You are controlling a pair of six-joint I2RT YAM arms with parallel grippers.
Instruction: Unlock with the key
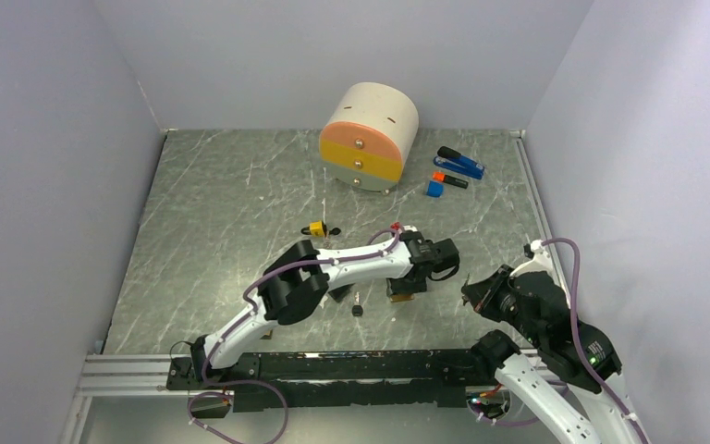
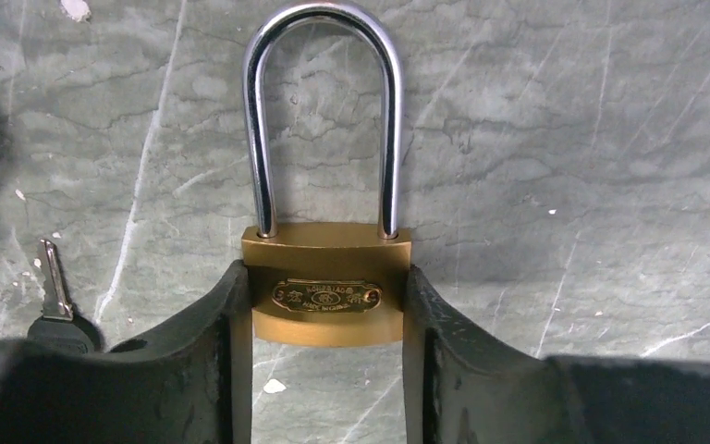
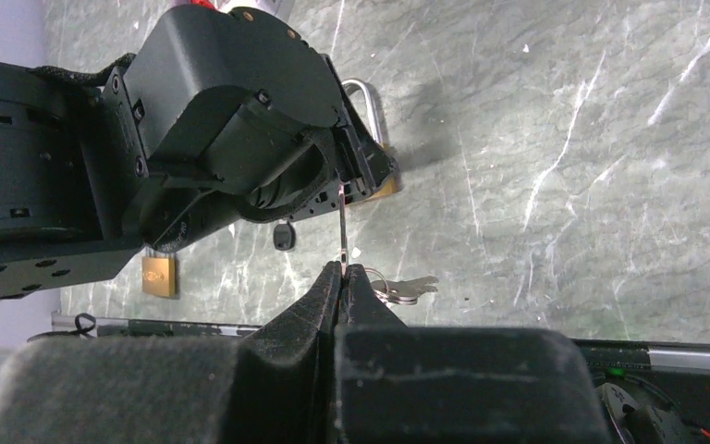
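Note:
My left gripper (image 2: 327, 310) is shut on a brass padlock (image 2: 327, 277) and grips its body from both sides. The steel shackle (image 2: 324, 111) is closed and points away over the table. My right gripper (image 3: 343, 270) is shut on a thin key (image 3: 342, 227) with its blade pointing up. The blade's tip is still short of the left gripper's fingers beside the padlock (image 3: 384, 185). A ring with a spare key (image 3: 405, 289) hangs from it. No key shows at the padlock's base in the left wrist view. In the top view the left gripper (image 1: 422, 276) and right gripper (image 1: 473, 291) are close together.
A black-headed key (image 2: 53, 301) lies on the table left of the padlock. Another brass padlock (image 3: 158, 275) lies under the left arm. A small yellow padlock (image 1: 312, 228), a round drawer unit (image 1: 370, 137) and a blue stapler (image 1: 460, 164) sit farther back.

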